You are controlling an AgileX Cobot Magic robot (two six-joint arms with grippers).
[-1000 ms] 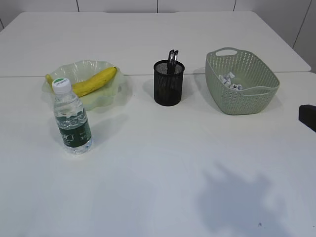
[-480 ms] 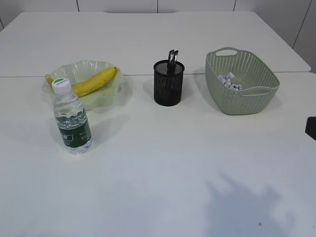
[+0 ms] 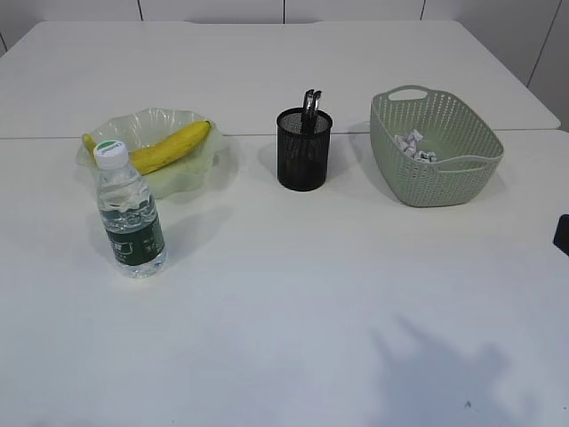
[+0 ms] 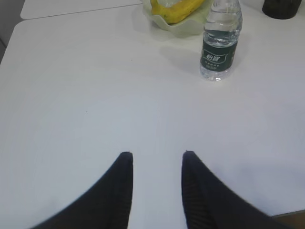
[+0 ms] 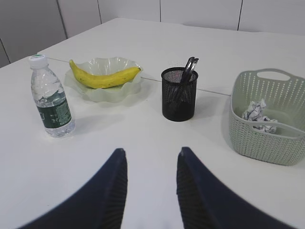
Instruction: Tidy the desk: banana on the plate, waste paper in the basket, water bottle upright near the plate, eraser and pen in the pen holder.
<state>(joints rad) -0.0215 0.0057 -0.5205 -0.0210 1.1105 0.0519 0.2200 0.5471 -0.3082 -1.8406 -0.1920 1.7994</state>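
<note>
You have the basket [image 3: 436,147] at the right of the desk, a light but stiff perforated tub with crumpled waste paper [image 5: 256,113] already lying in it; if you need to shift it, take a cut-out handle.

The plate [image 3: 191,171] sits at the left with the banana [image 3: 169,147] lying across it. The dish looks glassy and brittle, so I would leave it alone. The banana is soft and bruises easily; hold it at mid-length with gentle pressure.

The water bottle [image 3: 130,212] stands upright just in front of the plate. It looks a little over half full, so fairly heavy, and its clear wall is slick and will give; grip across the labelled waist.

The pen holder [image 3: 303,149] stands between plate and basket, with pens [image 3: 309,104] poking out of the top. The eraser is not visible; it may be inside the mesh cup, but you cannot tell.

Your left gripper [image 4: 155,155] hovers over bare desk, fingers part-open and holding nothing. Your right gripper [image 5: 150,151] is the same: part-open, empty, well short of everything.
</note>
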